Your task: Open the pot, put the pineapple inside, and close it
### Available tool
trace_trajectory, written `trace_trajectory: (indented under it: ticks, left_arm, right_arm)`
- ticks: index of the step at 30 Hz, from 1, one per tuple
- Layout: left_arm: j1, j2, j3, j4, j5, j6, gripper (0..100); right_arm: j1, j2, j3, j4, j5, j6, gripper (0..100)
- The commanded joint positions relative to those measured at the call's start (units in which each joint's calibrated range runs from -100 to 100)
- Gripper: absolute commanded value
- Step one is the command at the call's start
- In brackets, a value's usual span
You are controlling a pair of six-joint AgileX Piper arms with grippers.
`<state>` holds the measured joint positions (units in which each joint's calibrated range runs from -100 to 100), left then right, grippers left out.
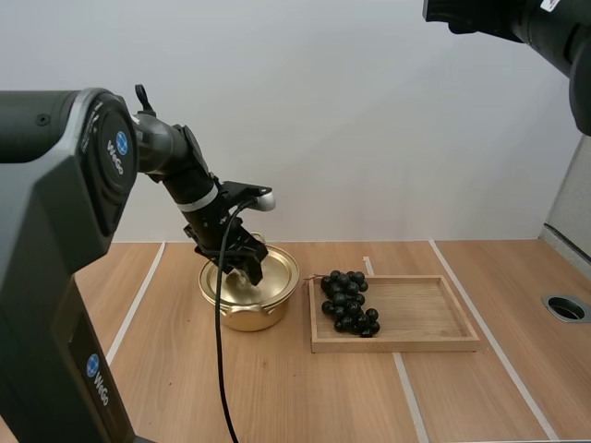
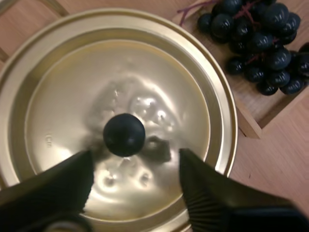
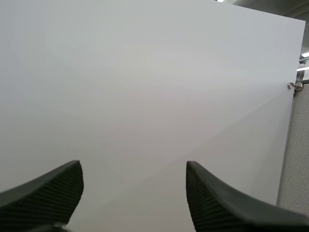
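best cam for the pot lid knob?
Left wrist view: the black knob sits centred on the gold lid, unobstructed, just ahead of the open left gripper. In the high view that gripper covers it. The right wrist view faces away from the pot.

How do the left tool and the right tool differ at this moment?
The left tool hangs low over the pot lid, the black knob close to its fingers; the right tool is raised high, with nothing near its fingers. Both are open and hold nothing.

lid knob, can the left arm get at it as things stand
Probably yes: the left end effector is open right above the lid, fingers either side of the knob, nothing between.
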<state>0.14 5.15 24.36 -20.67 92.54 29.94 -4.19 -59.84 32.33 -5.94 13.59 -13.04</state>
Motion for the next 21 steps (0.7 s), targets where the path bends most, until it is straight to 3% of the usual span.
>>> trace_trajectory:
  ticks: [1,10,21]
  left_arm:
    - [-0.17,-0.14,0.12,-0.16,4.03,1.53,100]
    - [-0.14,-7.26,-5.87,-0.89,-1.44,0.73,100]
    - [-0.10,-22.89,-28.33,-3.32,-16.28,-13.39,100]
  right_arm:
    - [-0.22,-0.32,-0.12,-0.38,-0.38,-0.27,100]
    - [-0.22,-0.13,0.11,-0.38,1.77,-0.27,100]
    - [-0.22,3.20,0.11,-0.38,2.98,-1.52,100]
